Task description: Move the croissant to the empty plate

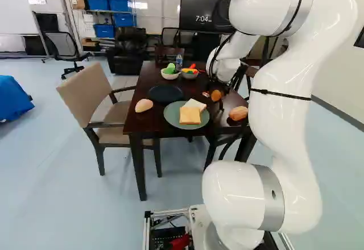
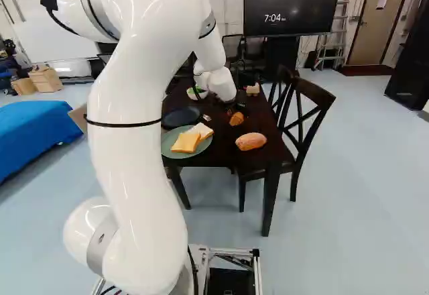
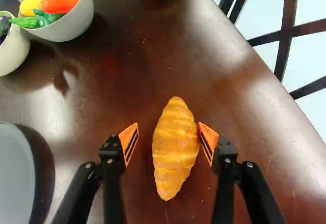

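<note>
The croissant (image 3: pixel 175 147) is placed on the dark wooden table (image 3: pixel 239 107), between the two fingers of the gripper (image 3: pixel 168 132), and its long axis is pointed ahead, in line with them. The fingers are held wide, and nothing is gripped. On the side turned away from the plate, the orange pad (image 3: pixel 209 140) is seen very close to the crust; whether it is touched there cannot be told with certainty. On the other side, a gap is left.

The empty dark plate (image 1: pixel 165 94) is found beyond the green plate (image 1: pixel 172 119), on which slices of bread (image 1: pixel 190 115) are laid.

The croissant is judged to be light, perhaps a toy of foam or soft plastic, so only mild force should be needed. It may be dented if it is squeezed too much. The thick middle is the best place to be taken, across the narrow width, because the ends are tapered and could be slipped from the pads. As the sides are rounded, a centred closing is advised; otherwise the croissant may be pushed or rolled before it is held. Then it can be lifted and carried to the dark plate.
</note>
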Tool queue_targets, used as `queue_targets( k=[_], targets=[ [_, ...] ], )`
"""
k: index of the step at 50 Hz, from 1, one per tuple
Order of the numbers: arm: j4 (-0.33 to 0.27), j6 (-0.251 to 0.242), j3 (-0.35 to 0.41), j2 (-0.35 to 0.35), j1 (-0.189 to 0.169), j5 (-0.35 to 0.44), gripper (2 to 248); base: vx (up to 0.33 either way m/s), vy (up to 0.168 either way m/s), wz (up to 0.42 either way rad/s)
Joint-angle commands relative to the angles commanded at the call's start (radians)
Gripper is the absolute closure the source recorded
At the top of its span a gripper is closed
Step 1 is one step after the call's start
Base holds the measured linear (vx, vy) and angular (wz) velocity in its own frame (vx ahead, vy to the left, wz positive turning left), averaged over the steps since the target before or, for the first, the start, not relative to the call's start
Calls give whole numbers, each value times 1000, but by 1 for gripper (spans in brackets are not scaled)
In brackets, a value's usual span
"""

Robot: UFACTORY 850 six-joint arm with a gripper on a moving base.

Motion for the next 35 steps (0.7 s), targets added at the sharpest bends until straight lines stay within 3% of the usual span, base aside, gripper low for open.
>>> queue_targets(
  k=[7,8,35],
  targets=[
    [0,0,0,0,0,0,85,0,0,0],
    [0,0,0,0,0,0,97,0,0,0],
    [0,0,0,0,0,-6,98,0,0,0]
  ],
)
